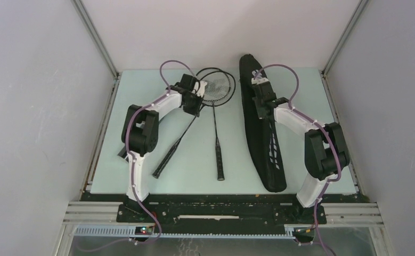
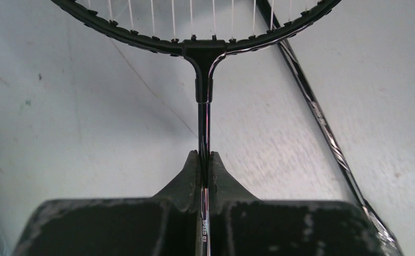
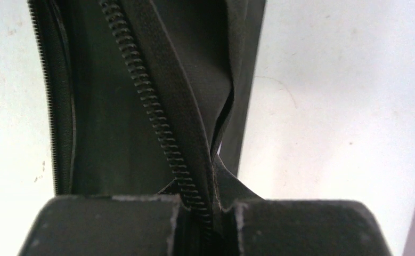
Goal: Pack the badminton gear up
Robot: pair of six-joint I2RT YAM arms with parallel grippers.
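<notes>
Left end effector [image 2: 205, 160] is clamped on the shaft of one racket [image 2: 205, 53], just below the throat where the head begins. Gripping there probably gives good control of the wide head end, which looks like the part that must lead into the bag. That racket lies slantwise on the bench [image 1: 194, 181], and its head overlaps the head of the second racket [image 1: 218, 138], which lies loose just beside it. The right end effector [image 3: 216, 181] is pinched shut on the zip edge [image 3: 157, 122] of the black bag [image 1: 255, 149], which lies lengthwise on the right of the bench. That hold seems meant to lift the flap and keep the mouth open. No shuttlecocks show in these views, but what looks like a dark tube lies partly hidden under the left arm.
</notes>
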